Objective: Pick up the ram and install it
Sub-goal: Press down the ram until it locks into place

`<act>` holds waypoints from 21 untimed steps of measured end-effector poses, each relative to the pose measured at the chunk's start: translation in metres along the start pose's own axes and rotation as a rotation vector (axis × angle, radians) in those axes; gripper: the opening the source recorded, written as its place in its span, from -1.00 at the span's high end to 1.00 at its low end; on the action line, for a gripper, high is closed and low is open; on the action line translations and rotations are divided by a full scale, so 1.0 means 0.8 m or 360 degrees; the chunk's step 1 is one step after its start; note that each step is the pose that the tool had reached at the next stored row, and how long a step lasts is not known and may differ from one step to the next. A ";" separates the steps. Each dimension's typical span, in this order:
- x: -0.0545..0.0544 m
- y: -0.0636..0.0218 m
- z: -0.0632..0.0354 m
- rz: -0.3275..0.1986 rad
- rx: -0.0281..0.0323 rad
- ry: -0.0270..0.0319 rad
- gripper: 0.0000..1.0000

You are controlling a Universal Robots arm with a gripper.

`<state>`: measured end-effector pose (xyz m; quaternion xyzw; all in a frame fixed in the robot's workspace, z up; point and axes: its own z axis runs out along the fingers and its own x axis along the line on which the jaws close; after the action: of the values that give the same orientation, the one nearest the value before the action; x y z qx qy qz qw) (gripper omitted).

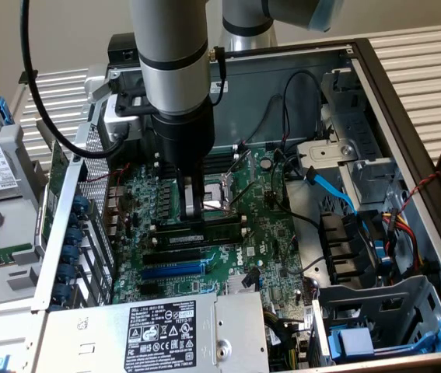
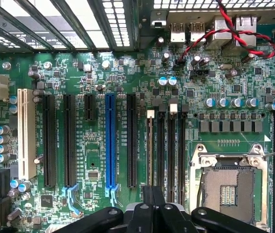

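Arm upright, wrist pointing down; end effector [image 1: 193,203] apparently closed (fingertips together).

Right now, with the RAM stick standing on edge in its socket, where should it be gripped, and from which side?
Probably the RAM stick's upper long edge near mid-length, pinching its two flat faces, coming straight down from above. It stands upright, lower edge in the memory socket, other sockets close alongside, so only the top is free.

Hand [image 1: 193,203] closed, pressing down on ram [image 1: 204,225] seated in motherboard [image 1: 267,225] socket, open computer case [image 1: 407,116]
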<state>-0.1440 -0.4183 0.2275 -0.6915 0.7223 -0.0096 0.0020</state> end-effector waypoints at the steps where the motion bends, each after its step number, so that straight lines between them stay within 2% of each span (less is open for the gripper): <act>1: 0.000 0.000 0.000 0.0000 0.00000 0.00000 0.79; 11: 0.000 0.000 -0.001 0.0000 0.00058 -0.00024 0.79; 16: 0.000 0.000 -0.024 0.0000 0.00063 -0.00013 0.79; 21: 0.000 -0.001 -0.034 0.0000 0.00061 -0.00010 0.79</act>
<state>-0.1440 -0.4182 0.2546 -0.6915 0.7223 -0.0107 0.0036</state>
